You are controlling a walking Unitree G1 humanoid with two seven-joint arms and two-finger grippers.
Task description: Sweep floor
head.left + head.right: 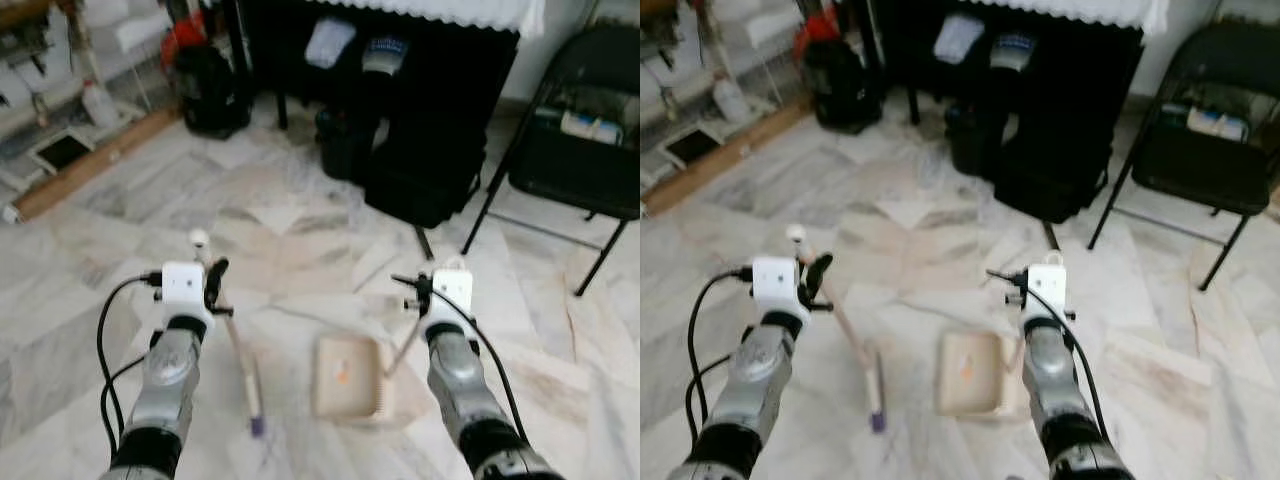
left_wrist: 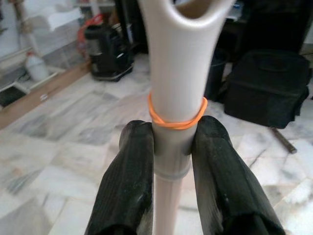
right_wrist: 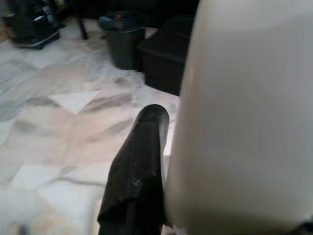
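Two tools are apart over the marble floor (image 1: 300,230): left gripper (image 2: 171,161) clamps the beige, orange-banded broom handle (image 2: 177,73); right gripper (image 3: 161,161) presses its fingers against the cream dustpan (image 1: 348,375) handle.

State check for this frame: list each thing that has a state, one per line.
left gripper: shut on the broom handle.
broom handle: held upright-tilted, orange rubber band around it above the fingers.
right gripper: against the dustpan handle; grip cannot be confirmed.
dustpan: pan flat on the floor, small orange bit inside.
folding chair: unfolded, items on its seat.
black bag: on the floor, closed.
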